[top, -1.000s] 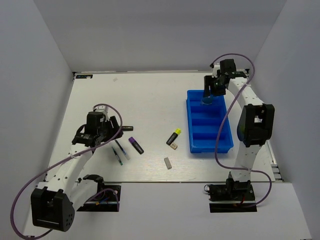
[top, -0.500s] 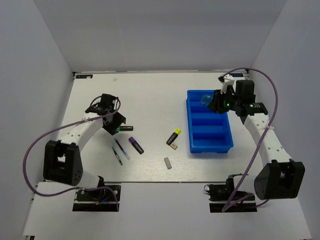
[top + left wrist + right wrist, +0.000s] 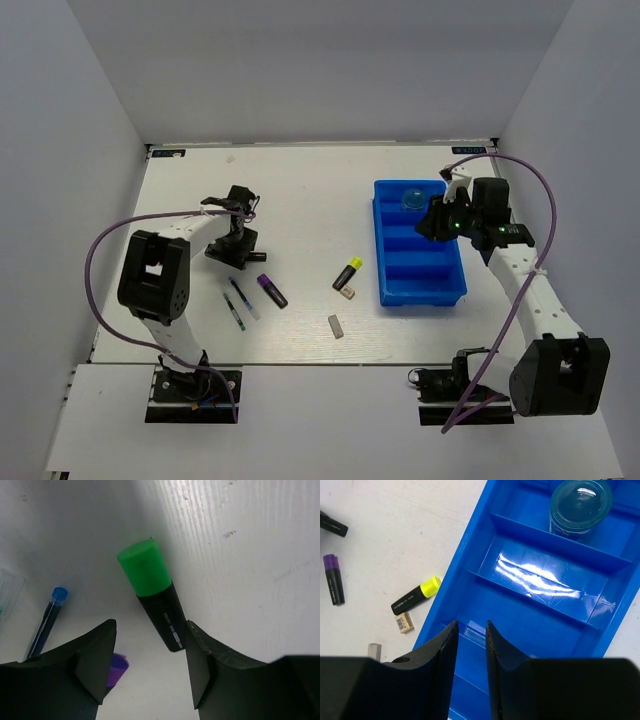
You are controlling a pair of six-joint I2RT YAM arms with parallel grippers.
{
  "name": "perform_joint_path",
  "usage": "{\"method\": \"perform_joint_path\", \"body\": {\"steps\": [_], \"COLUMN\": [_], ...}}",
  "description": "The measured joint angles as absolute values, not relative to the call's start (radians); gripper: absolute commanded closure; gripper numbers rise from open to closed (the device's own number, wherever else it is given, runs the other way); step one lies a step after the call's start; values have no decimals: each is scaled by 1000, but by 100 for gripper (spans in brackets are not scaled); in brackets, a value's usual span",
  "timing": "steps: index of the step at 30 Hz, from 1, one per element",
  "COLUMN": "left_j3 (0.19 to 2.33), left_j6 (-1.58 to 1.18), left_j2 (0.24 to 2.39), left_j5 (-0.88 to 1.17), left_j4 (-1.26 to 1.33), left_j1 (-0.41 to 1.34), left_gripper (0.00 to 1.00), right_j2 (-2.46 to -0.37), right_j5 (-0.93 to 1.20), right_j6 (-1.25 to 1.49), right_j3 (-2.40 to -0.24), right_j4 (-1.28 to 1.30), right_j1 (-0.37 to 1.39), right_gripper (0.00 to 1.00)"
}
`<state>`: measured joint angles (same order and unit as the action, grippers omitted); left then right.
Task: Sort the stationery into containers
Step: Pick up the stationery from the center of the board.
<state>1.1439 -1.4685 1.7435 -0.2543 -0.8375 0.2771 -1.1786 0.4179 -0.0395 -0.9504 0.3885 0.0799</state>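
My left gripper hangs low over the table, open, with the black end of a green-capped marker between its fingers, close against the right finger. My right gripper hovers over the blue tray, jaws a narrow gap apart with nothing between them. A blue round piece lies in the tray's far compartment. On the table lie a yellow-capped marker, a beige eraser, a grey eraser, a purple-capped marker and two thin pens.
White walls close in the table at the left, back and right. In the right wrist view the tray's other compartments hold nothing. The pens and purple marker lie just in front of my left gripper.
My right gripper let go of the blue round piece in the far compartment, drew back toward the tray's middle and narrowed. My left gripper swung right, over the green-capped marker.
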Motion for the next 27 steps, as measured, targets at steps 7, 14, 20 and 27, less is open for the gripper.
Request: {"method": "perform_joint_path", "body": {"steps": [7, 14, 20, 27], "left_j3": [1187, 1195, 1166, 1206], "left_j6": [-1504, -1525, -1529, -1306], "left_j2": [1831, 1845, 1824, 1821], "left_j5": [-278, -288, -287, -261], "left_j4": [-850, -855, -826, -807], "left_j1": [273, 270, 268, 276], "left_gripper": [34, 67, 93, 100], "right_j2": [-1179, -1175, -1166, -1144], "right_j5": [443, 477, 502, 537], "right_j6": [-29, -21, 10, -10], "right_j3": [-937, -933, -933, -908], "right_j4": [386, 385, 385, 391], "right_j1": [64, 35, 11, -25], "right_gripper": [68, 68, 65, 74]}}
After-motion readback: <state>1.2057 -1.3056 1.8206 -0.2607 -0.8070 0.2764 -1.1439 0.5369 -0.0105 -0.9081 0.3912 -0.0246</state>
